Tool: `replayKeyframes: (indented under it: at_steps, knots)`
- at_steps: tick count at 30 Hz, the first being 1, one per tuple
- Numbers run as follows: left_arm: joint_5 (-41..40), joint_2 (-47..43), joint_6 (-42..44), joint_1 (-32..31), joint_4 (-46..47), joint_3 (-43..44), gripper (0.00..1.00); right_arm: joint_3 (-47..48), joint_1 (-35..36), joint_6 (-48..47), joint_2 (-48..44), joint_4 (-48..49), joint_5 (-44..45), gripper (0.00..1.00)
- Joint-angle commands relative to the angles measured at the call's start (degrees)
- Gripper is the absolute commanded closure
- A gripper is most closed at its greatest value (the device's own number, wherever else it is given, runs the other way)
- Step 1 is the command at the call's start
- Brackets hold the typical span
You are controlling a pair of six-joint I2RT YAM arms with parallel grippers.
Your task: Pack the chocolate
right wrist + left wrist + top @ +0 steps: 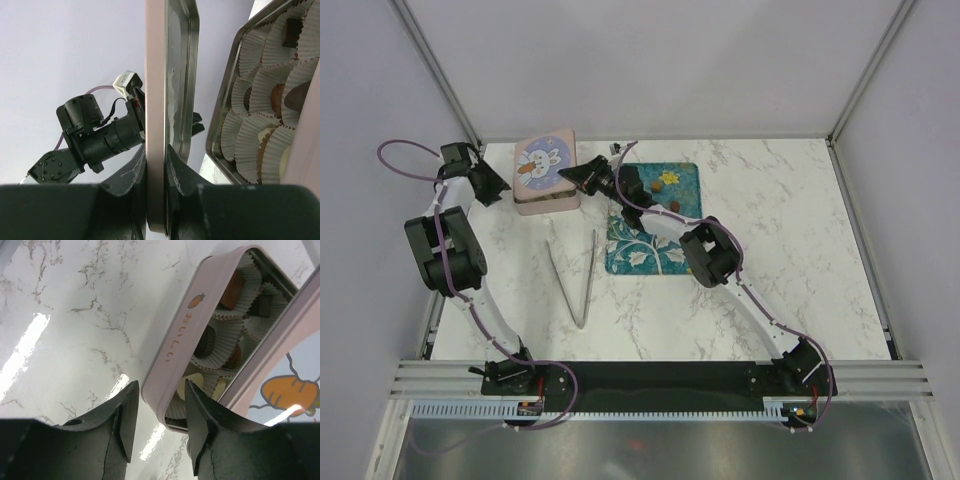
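A pink tin stands at the back left of the table, and its bunny-print lid lies tilted over it. My right gripper is shut on the lid's right rim. In the right wrist view the fingers pinch the lid edge-on. The tin holds chocolate in white paper cups: dark, mid brown and cream. My left gripper is open just short of the tin's near corner, touching nothing. More chocolate lies on a teal mat.
Long metal tongs lie on the marble table in front of the tin, left of the teal mat. The right arm stretches across the mat. White walls close in the table at the back and on both sides.
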Motion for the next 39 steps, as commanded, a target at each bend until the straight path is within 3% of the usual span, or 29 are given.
replayKeyframes:
  at_steps: [1,11,17,34,39]
  knots:
    - [2.8,-3.5,-0.9,1.0,1.6,-0.7,0.5,4.3,0.1,2.1,1.3,2.8,1.6,1.0]
    - [25.2,-2.9,-0.8,2.6,8.8,-2.1,0.42,5.9,-0.4,5.1,2.9,4.1,-0.3,1.0]
    - [33.6,-0.9,-1.5,2.9,11.1,-2.0,0.4,6.1,-0.7,7.2,3.7,6.1,-0.7,1.0]
    - [42.2,2.6,-3.7,3.1,14.2,-1.2,0.4,7.1,-1.0,12.5,5.5,10.7,-3.0,1.0]
    - [42.5,1.9,-2.8,3.5,14.2,-1.6,0.34,6.3,-1.4,13.8,5.3,13.7,-3.9,1.0]
